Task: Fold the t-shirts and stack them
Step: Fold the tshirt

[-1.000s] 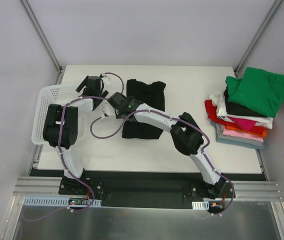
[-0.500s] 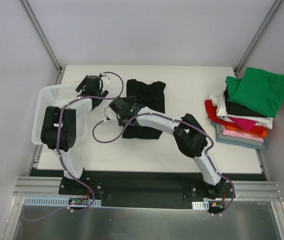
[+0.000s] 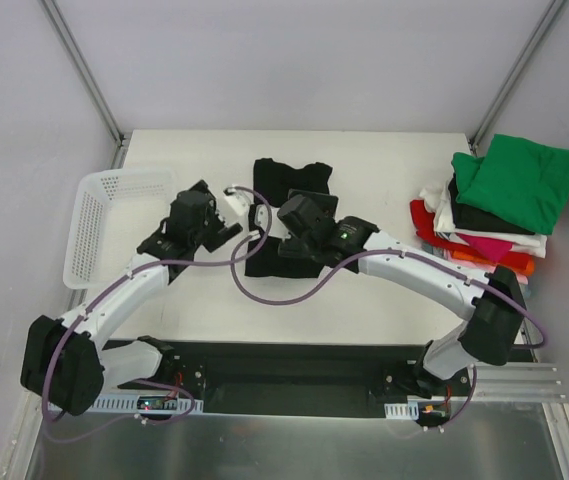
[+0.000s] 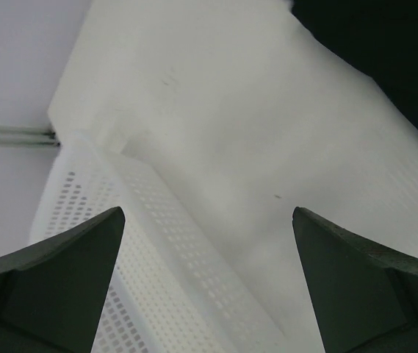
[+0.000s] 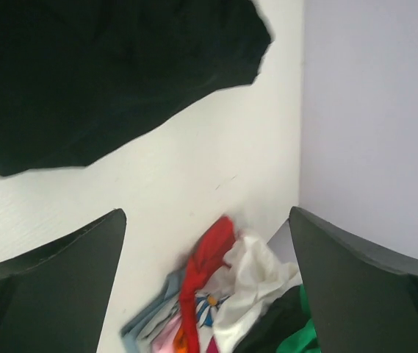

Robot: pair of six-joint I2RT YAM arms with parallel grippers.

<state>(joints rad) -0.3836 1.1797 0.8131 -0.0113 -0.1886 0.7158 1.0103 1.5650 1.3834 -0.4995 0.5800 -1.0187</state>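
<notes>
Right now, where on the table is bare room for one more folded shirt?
Bare table lies between the black shirt and the stack, toward the far edge. The strip behind the basket is free too. The middle is crowded: left arm and right arm meet there.

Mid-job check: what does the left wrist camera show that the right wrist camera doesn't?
Left wrist only: the white mesh basket. Right wrist only: the stack of folded t-shirts beside the wall. Both: the black t-shirt, the white table, plus an open, empty gripper each: left gripper, right gripper.
</notes>
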